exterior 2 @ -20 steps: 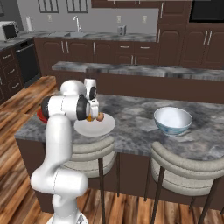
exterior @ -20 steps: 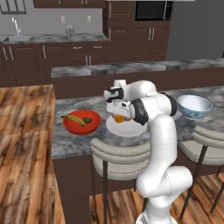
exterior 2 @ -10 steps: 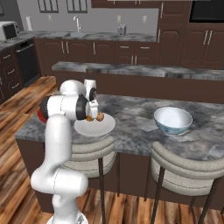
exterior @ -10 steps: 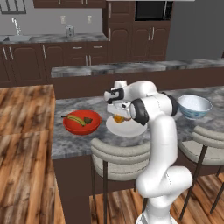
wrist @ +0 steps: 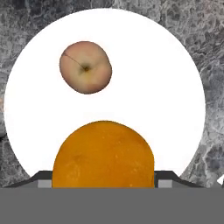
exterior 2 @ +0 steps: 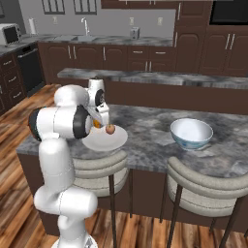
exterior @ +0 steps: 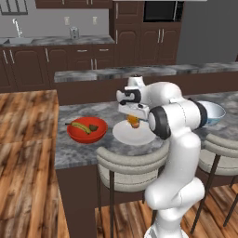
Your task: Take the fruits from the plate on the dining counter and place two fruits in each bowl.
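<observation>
orange (wrist: 103,154) sits between the tool's (exterior: 134,119) jaws right above the plate (wrist: 175,109), fills the low middle of hand view; jaws look narrowed onto it, so judged gripped, whether it is lifted clear of the plate cannot tell. Skin bright, finely pitted, round. Apple (wrist: 85,67) lies loose on the plate further in, reddish-pink blending to pale yellow, stem dimple facing up, well apart from the orange. Plate flat, plain white, smooth, near the front edge of the tabletop (exterior 2: 145,121), above a stool back.

Red bowl (exterior: 86,130) toward the left end of the tabletop, glossy, shallow, already carries banana (exterior: 80,126) and a small dark green fruit (exterior: 93,127), so its pair looks done. White-blue bowl (exterior 2: 191,132) toward the right end, deeper, smooth, pale inside, looks empty — likely where orange and apple go. Tabletop grey marbled stone, dark wood base. Arm reaches down over the plate from the front side
</observation>
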Controlling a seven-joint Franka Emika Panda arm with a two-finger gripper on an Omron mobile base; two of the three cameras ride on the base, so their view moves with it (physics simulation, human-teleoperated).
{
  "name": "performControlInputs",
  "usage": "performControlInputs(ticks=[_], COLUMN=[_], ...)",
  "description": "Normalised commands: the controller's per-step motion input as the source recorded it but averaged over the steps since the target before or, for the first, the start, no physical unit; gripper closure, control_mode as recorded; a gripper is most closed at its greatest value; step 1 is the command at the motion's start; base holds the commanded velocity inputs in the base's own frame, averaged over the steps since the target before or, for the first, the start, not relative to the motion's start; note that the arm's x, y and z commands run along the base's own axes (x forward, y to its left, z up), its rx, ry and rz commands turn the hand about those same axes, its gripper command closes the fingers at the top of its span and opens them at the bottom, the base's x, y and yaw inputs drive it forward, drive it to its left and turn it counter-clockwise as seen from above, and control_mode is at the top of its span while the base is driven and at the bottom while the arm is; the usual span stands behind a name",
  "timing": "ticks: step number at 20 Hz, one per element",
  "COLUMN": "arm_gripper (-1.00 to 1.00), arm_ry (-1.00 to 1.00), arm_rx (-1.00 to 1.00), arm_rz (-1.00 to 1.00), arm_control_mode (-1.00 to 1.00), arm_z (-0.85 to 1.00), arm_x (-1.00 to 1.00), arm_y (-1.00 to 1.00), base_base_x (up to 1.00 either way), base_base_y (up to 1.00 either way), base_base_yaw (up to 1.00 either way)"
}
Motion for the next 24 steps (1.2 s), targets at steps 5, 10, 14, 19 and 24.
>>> performControlInputs(ticks=[5, 10, 14, 19, 24], arm_gripper=[1.0, 1.0, 1.0, 1.0, 1.0], arm_ry=[-0.33, -0.15, 0.03, 0.01, 0.0], arm_rx=[0.0, 0.0, 0.0, 0.0, 0.0], arm_rz=[0.34, 0.24, 0.03, 0.0, 0.0], arm_control_mode=[-1.0, -1.0, -1.0, -1.0, -1.0], arm_z=[0.42, 0.27, 0.29, 0.0, 0.0], arm_x=[-0.9, -0.58, -0.22, 0.0, 0.0], arm_y=[-0.42, -0.42, -0.29, 0.0, 0.0], base_base_x=[0.0, 0.0, 0.0, 0.0, 0.0], base_base_y=[0.0, 0.0, 0.0, 0.0, 0.0], base_base_yaw=[0.0, 0.0, 0.0, 0.0, 0.0])
